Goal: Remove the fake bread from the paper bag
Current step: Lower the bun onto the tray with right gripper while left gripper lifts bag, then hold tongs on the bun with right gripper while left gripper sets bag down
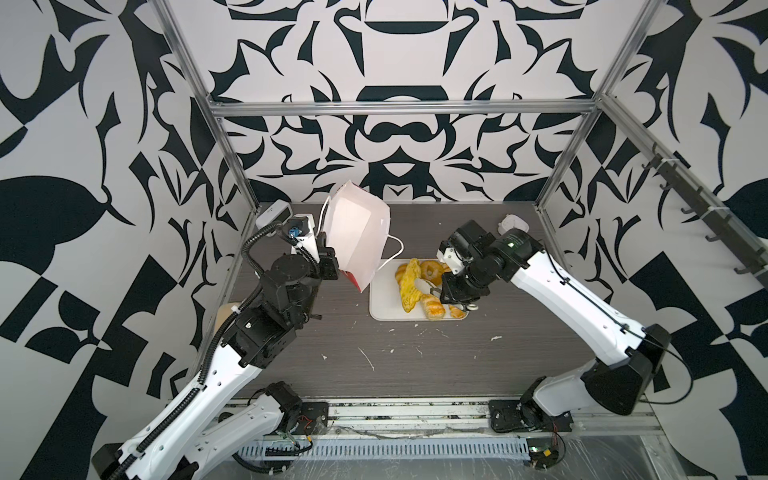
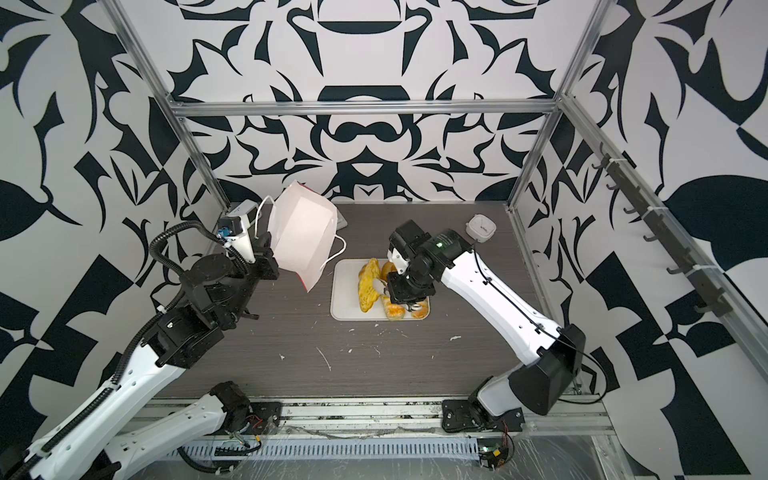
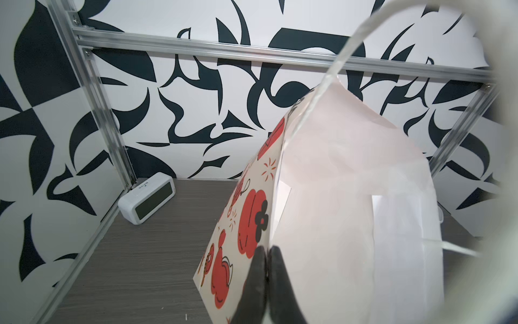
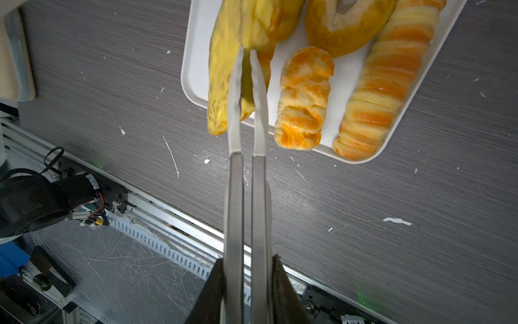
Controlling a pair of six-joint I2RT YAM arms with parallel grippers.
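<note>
Your top pair looks down from over the base rail toward the back wall, wide, near-identical. Left wrist: tight on the paper bag, facing the back corner. Right wrist: close above the tray, also in both top views.

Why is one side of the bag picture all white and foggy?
In the left wrist view, the cord handle of the paper bag hangs close to the lens, out of focus, so it smears that edge white; in the right wrist view, the tongs and fake bread look sharp.
</note>
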